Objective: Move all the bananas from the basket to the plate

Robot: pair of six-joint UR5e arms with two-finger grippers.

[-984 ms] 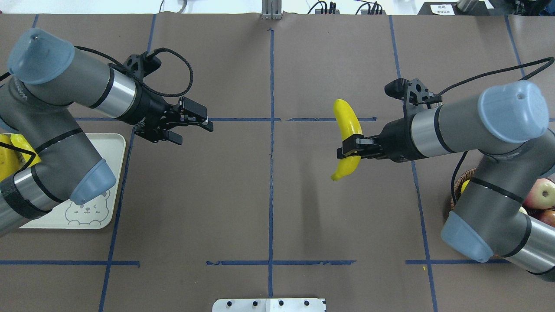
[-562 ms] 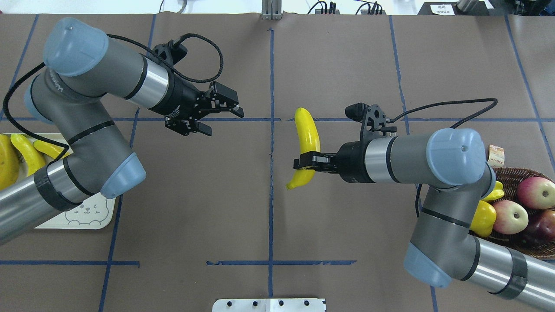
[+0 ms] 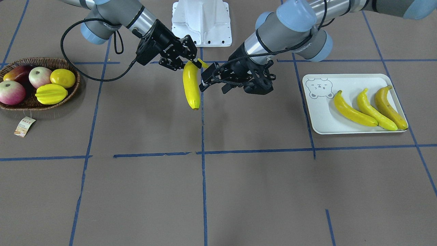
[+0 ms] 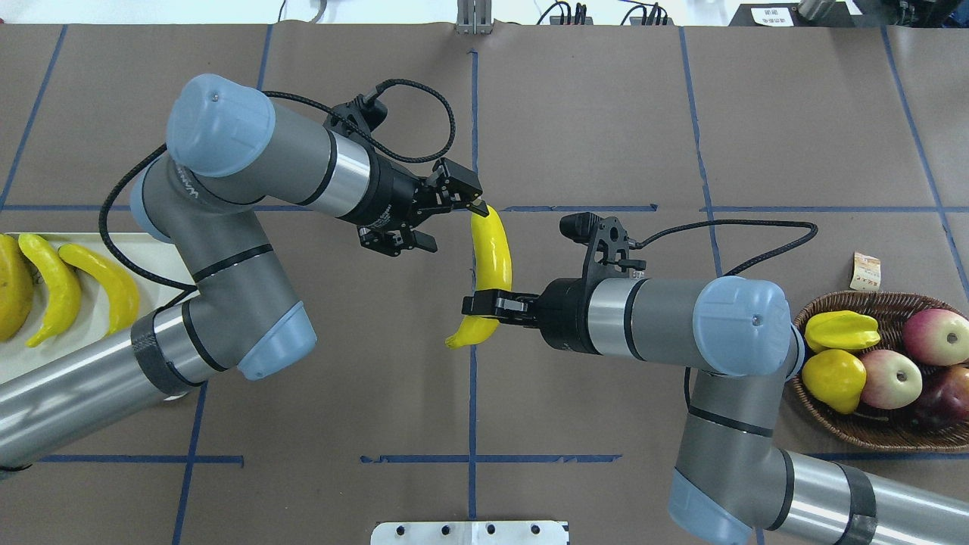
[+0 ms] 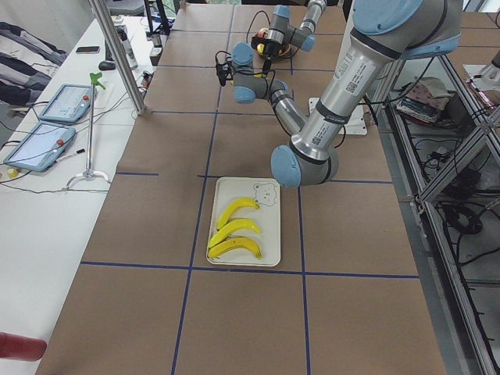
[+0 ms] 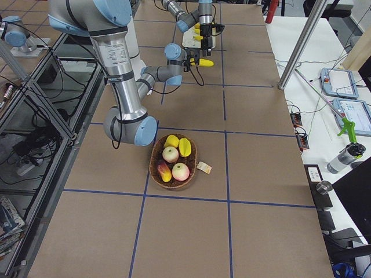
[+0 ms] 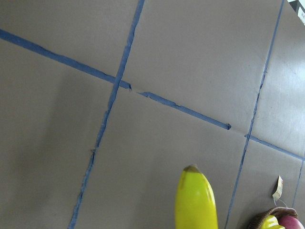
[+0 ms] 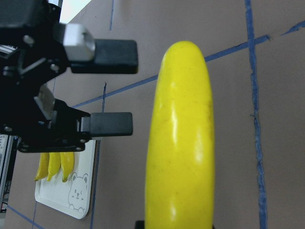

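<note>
**One banana in my right grip over mid-table, left gripper spread open beside it**

My right gripper [image 4: 484, 304] is clamped on a banana [image 4: 492, 250] and holds it clear of the table [image 4: 575, 113], about midway between the left and right edges. The fingers pinch the fruit close to the end that points back toward my base. The longer free stretch runs toward the far edge, roughly along the centre blue tape line [image 4: 474, 113]. In my right wrist view the glossy yellow body fills the middle of the picture.

My left gripper [image 4: 456, 223] is released, its two fingers [image 8: 112, 123] spread wide. It sits just beside the free stretch of the banana, on the side facing the plate. The fingertips point at the fruit but are not around it, and the right wrist view shows brown paper between fingertips and peel. In the overhead view one fingertip lies right next to the banana's far tip, and I cannot tell there whether they touch.

The plate [image 3: 358, 80] lies near the table's left edge, with three bananas [image 3: 353, 111] side by side on it next to the bear print. The basket [image 3: 41, 107] sits near the right edge, holding apples [image 3: 12, 92], a lemon [image 3: 63, 78] and a starfruit [image 3: 51, 94]. Its paper tag [image 3: 24, 125] lies on the table just outside the rim.
</note>
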